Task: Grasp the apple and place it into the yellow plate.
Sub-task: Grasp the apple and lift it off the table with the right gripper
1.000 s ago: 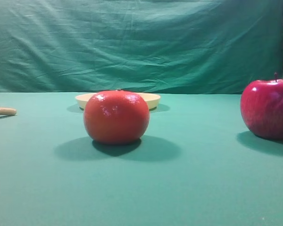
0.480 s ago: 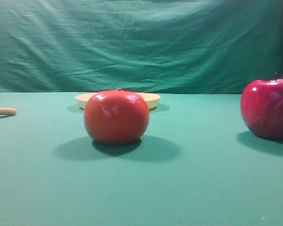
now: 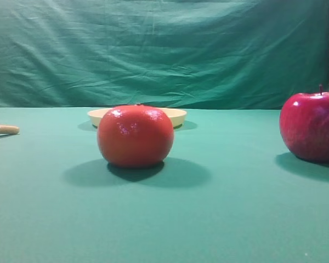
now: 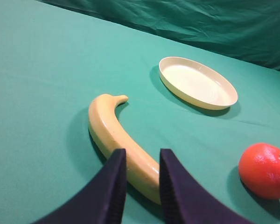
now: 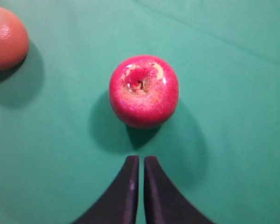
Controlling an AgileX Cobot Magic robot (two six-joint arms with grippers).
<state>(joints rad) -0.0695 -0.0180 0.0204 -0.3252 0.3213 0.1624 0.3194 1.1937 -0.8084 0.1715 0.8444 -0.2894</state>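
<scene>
The apple (image 5: 143, 91), glossy crimson with a dimpled top, sits on the green cloth in the right wrist view, and at the right edge of the exterior high view (image 3: 311, 126). My right gripper (image 5: 141, 159) hovers above and just short of it, jaws shut with nothing between them. The yellow plate (image 4: 198, 83) lies empty in the left wrist view; its rim (image 3: 178, 116) peeks out behind the orange-red fruit in the exterior view. My left gripper (image 4: 142, 155) hangs over a banana (image 4: 107, 128), its fingers a little apart and holding nothing.
An orange-red round fruit (image 3: 135, 136) stands mid-table in front of the plate, also seen in both wrist views (image 4: 264, 170) (image 5: 7, 37). The banana's tip (image 3: 3, 129) shows at the left edge. A green backdrop curtain (image 3: 164, 49) closes the far side.
</scene>
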